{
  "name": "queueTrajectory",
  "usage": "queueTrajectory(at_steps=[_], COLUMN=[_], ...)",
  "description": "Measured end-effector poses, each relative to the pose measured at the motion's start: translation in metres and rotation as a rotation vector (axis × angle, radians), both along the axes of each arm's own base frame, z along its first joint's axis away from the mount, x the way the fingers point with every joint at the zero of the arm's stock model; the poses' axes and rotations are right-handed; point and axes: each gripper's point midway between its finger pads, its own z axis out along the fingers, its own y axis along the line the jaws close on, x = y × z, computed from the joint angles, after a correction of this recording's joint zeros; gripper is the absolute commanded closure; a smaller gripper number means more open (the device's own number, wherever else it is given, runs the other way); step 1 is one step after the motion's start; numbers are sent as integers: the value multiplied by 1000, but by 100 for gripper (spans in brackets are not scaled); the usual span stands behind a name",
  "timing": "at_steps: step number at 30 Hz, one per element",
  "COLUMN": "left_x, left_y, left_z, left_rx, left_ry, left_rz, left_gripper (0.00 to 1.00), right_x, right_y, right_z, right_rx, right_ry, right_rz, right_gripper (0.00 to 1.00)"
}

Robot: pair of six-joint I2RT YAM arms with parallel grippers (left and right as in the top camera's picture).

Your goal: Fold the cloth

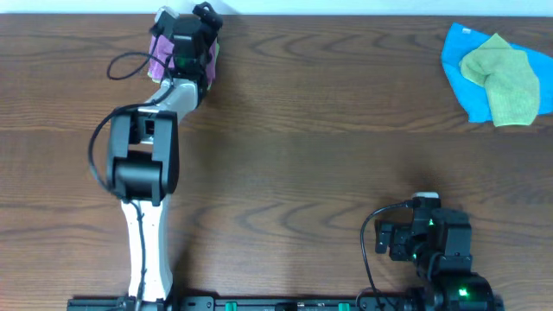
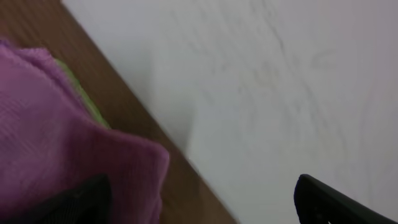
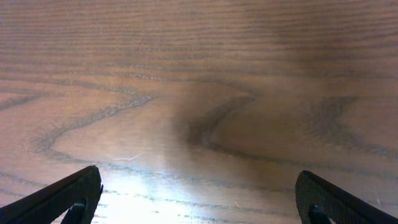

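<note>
A purple cloth [image 1: 161, 53] lies bunched at the far left edge of the table, mostly hidden under my left gripper [image 1: 186, 34]. In the left wrist view the purple cloth [image 2: 56, 143] fills the left side, with a green cloth edge [image 2: 84, 96] beneath it. My left gripper [image 2: 202, 193] is open, its left finger over the purple cloth and its right finger beyond the table edge. My right gripper [image 1: 422, 207] is open and empty over bare wood [image 3: 198, 174] near the front right.
A blue cloth [image 1: 462, 52] with a yellow-green cloth [image 1: 503, 76] on top lies at the far right. The table's far edge [image 2: 155, 134] meets a white wall. The left arm [image 1: 143, 164] stretches across the left side of the table.
</note>
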Motion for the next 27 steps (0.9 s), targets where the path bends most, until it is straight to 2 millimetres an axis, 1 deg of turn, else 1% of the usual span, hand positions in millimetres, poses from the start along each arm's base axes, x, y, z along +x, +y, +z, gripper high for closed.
queueTrajectory(at_steps=[3,5,6,7,8,9,10,11,13,15,16,17,18,19,20,21,22,23,24,25,27], left_x=[-20,-43,-59,-73,-93,-122,-139,-171,-217,-251,-268,-280,-297,-312,-329,-348,-364,-380,-391,-403,-424], left_y=[5,9,11,13,14,15,15,13,8,2,-1,-1,1,5,11,19,26,32,37,43,49], left_z=[34,63,79,87,99,112,116,123,136,157,175,188,203,209,214,214,206,193,181,164,124], left_rx=[42,67,83,95,119,160,192,271,415,539,616,664,718,752,782,808,824,839,841,846,847], left_ry=[77,137,178,217,268,338,382,458,542,545,507,472,425,406,382,360,357,362,348,342,339], left_rz=[-9,-14,-19,-22,-34,-51,-64,-104,-185,-264,-303,-322,-337,-344,-345,-338,-337,-340,-334,-333,-351], left_gripper=[5,5,5,5,5,5,5,5,5,5,5,5,5,5,5,5,5,5,5,5,5], right_x=[0,0,0,0,0,0,0,-1,-1,-1,0,0,0,0,-1,-1,0,-1,-1,-1,-1], right_y=[0,0,0,0,0,0,0,0,0,0,0,0,0,-1,0,-1,-1,-1,-1,-1,-1], right_z=[0,0,0,0,-1,-1,-1,-1,-1,-1,-1,-1,-1,-1,-1,-1,-2,-2,-2,-2,-2], right_rx=[0,0,-1,-1,0,0,-1,-1,-1,-1,-2,-2,-2,-3,-2,-2,-2,-3,-2,-2,-3], right_ry=[1,1,1,1,2,2,1,3,3,3,2,2,2,2,3,3,3,4,5,4,5], right_rz=[0,0,0,0,0,0,-1,-1,-1,-1,-1,-1,-2,-2,-2,-2,-2,-2,-2,-2,-2], right_gripper=[1,1,1,1,1,1,1,1,1,1,1,1,1,1,1,1,1,1,1,1,1])
